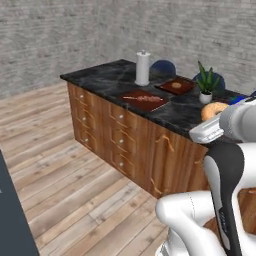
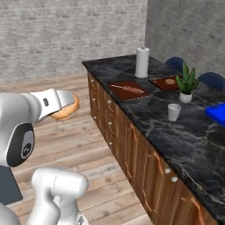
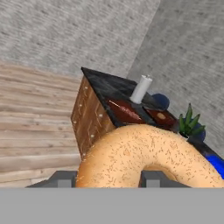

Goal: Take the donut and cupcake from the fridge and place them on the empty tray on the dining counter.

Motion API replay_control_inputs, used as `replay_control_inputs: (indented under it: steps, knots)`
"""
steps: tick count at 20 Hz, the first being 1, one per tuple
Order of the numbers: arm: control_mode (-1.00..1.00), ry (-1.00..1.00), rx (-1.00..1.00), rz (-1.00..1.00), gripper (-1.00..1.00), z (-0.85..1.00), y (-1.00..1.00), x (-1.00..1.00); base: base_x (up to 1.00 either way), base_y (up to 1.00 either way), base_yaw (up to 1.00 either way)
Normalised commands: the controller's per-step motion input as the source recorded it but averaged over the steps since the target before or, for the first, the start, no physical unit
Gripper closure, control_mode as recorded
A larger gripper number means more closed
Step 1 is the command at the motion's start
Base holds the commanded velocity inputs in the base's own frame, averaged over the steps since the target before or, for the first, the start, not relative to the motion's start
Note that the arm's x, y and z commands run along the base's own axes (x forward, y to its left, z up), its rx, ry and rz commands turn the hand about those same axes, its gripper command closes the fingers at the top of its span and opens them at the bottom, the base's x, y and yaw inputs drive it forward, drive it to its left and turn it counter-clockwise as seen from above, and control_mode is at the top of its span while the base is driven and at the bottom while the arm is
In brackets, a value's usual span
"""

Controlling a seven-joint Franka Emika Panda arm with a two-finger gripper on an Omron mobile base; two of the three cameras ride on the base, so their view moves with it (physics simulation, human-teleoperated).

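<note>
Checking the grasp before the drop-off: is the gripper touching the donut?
Touching. In the hand view the gripper has its finger tips against the donut; the right base view shows the donut carried at the hand.

Rendered kitchen, black marble dining counter (image 2: 176, 127) on wooden drawers, paper-towel roll (image 2: 142, 62), potted plant (image 2: 186, 84)

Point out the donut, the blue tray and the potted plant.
donut (image 2: 66, 110), right base view, its sugared side beside the gripper.
blue tray (image 2: 218, 112), right base view, its near rim.
potted plant (image 2: 186, 83), right base view, its leaves.
</note>
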Motion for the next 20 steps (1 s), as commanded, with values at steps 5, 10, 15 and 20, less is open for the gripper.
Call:
replay_control_inputs:
  steps: [5,10,15,20]
  knots:
    - [1.00,0.00,0.00,0.00,1.00,0.00,0.00,0.00,-0.41,-0.04,-0.23]
    - [1.00,0.00,0.00,0.00,1.00,0.00,0.00,0.00,-0.89,-0.38,-0.17]
    - [1.00,0.00,0.00,0.00,1.00,0.00,0.00,0.00,-1.00,-0.46,-0.13]
    - [1.00,0.00,0.00,0.00,1.00,0.00,0.00,0.00,-0.92,-0.51,-0.15]
